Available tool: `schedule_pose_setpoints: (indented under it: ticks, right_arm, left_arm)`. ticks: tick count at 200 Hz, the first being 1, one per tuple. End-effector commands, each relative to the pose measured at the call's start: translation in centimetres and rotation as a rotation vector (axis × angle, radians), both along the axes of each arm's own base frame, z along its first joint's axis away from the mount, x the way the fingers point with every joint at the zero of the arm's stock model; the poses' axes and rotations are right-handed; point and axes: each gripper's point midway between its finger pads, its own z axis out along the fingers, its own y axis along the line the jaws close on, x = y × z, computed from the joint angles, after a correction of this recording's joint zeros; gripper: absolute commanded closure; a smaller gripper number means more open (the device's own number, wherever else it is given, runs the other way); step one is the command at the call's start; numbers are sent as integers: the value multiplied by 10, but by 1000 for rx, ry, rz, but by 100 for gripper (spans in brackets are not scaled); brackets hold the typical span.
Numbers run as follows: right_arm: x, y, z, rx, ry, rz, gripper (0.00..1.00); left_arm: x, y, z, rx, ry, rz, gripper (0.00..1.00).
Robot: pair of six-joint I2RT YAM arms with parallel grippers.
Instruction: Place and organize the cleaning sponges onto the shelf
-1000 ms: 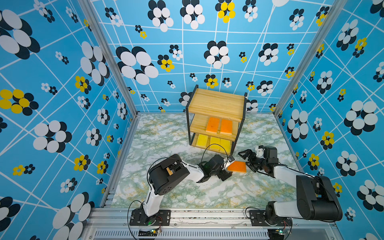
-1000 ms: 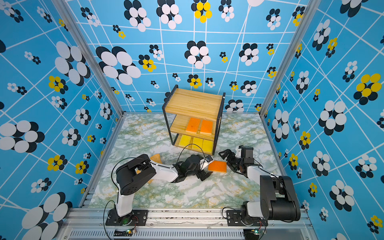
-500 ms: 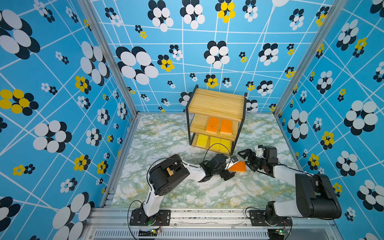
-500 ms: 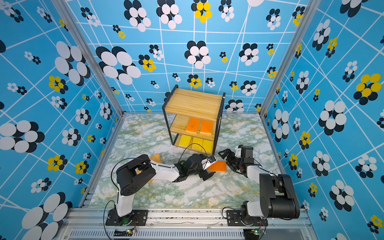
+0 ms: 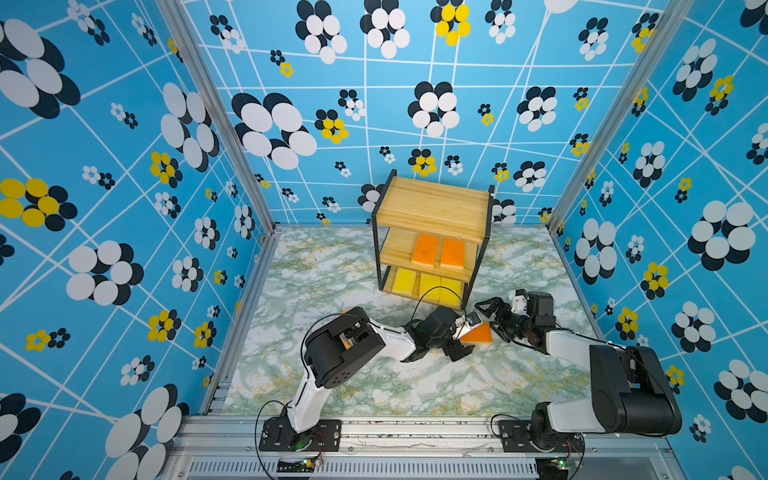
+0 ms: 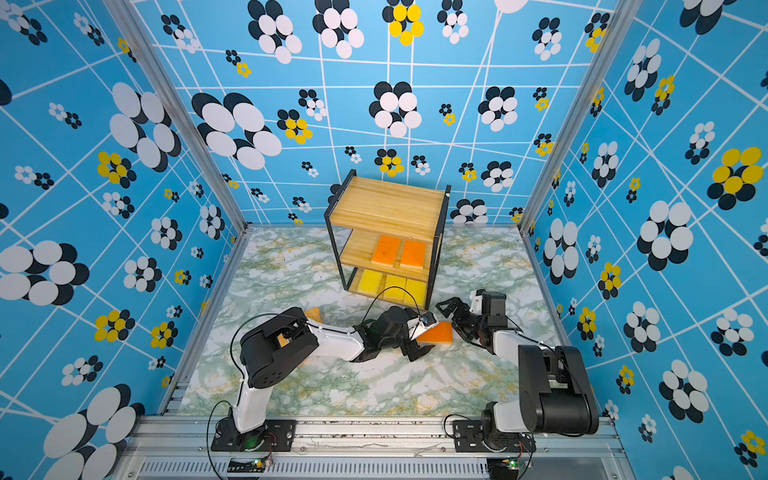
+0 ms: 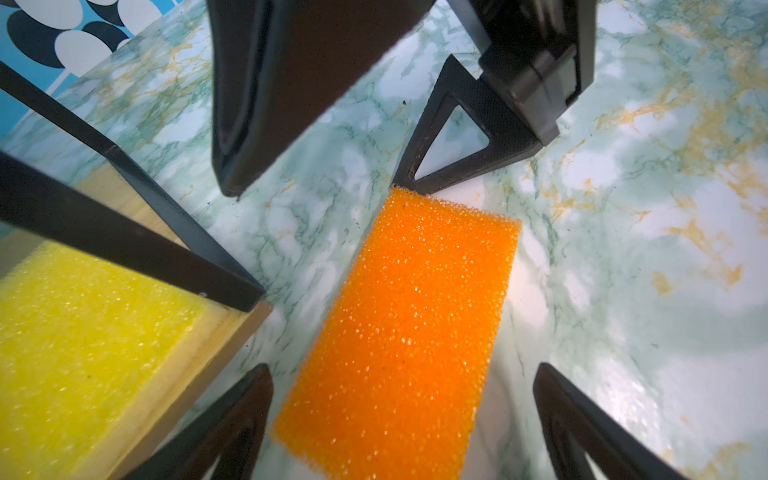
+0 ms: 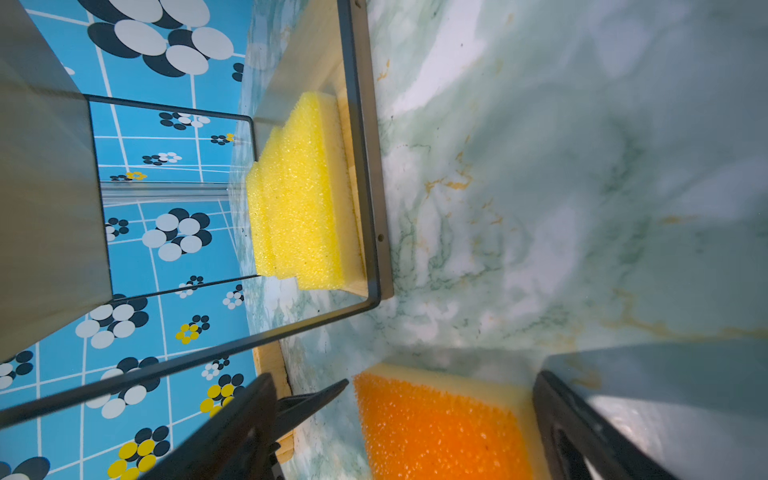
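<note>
Loose orange sponge (image 5: 478,333): lies flat on the marbled surface (image 5: 332,270), just beside the shelf's front right leg and between the two grippers.
Left gripper (image 7: 399,386): jaws wide apart, one finger on each side of the sponge, not clamped on it.
Right gripper (image 5: 490,320): jaws apart, facing the sponge from the other end; in the left wrist view one fingertip (image 7: 405,183) sits at the sponge's corner.
Shelf (image 5: 432,203): stands at the back of the surface, by the flowered blue wall.
Middle tier: two orange sponges (image 5: 426,249) side by side.
Bottom tier: three yellow sponges (image 5: 430,286) in a row.
In the way: the left arm's black cable (image 5: 436,293) loops across the bottom tier.
Tan sponge (image 6: 313,314): on the surface, partly hidden behind the left arm's elbow.
</note>
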Motion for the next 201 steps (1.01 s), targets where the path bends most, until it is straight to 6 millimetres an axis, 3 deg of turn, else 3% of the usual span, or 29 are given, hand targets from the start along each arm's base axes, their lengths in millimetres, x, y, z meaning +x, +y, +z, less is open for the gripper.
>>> schedule_pose_setpoints:
  ticks: [1, 68, 122, 154, 201]
  right_arm:
    - [-17, -5, -28, -26, 118, -12, 1]
    - [-17, -5, -29, -33, 121, -5, 1]
    - [-18, -5, -29, -33, 125, -4, 1]
    - [-17, -6, -23, -39, 106, -4, 1]
    - [-17, -13, -2, -81, 71, -13, 1]
  left_arm:
    - [3, -3, -9, -1, 12, -14, 1]
    - [16, -1, -18, -11, 48, 7, 1]
    - [21, 3, -8, -23, 11, 52, 1]
    - [23, 2, -4, -39, 9, 73, 1]
    - [9, -13, 8, -41, -27, 40, 1]
